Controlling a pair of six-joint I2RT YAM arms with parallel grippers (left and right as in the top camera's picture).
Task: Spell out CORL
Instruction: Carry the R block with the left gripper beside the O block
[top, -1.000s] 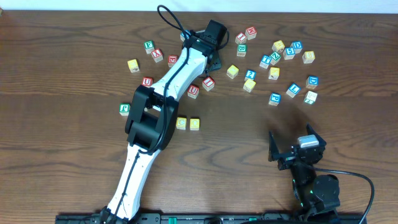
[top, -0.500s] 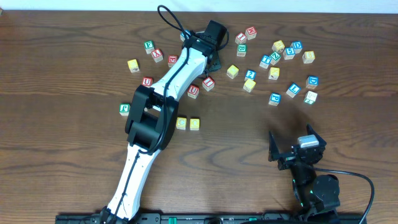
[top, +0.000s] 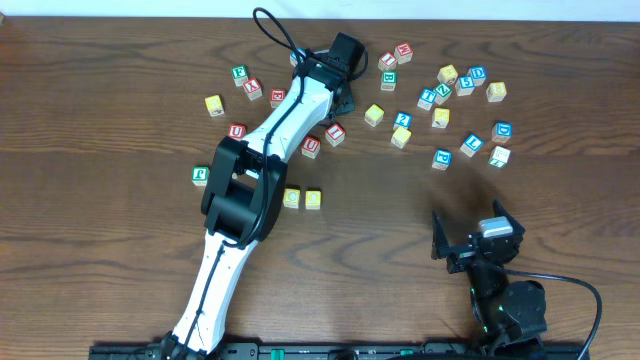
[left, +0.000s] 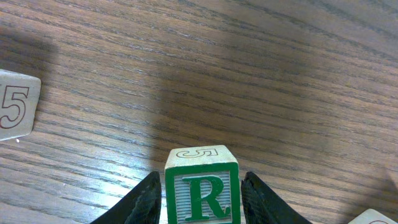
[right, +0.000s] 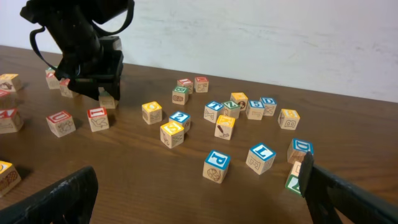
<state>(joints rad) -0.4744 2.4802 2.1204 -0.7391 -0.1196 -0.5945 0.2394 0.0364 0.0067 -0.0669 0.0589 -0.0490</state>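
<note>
Wood table (top: 100, 100), R cube (left: 201, 194) still clamped, unmoved

R cube (left: 201, 196): green R; L cube (right: 262, 157): blue L; pale cube (left: 15, 107): 5.

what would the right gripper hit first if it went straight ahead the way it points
Probably the blue P cube, the nearest one dead ahead of the right gripper; its height is unclear, so it might pass over.

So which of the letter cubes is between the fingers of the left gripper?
The green R cube: the left gripper has a finger close against each of its sides, while the cube marked 5 lies apart on the table.
</note>
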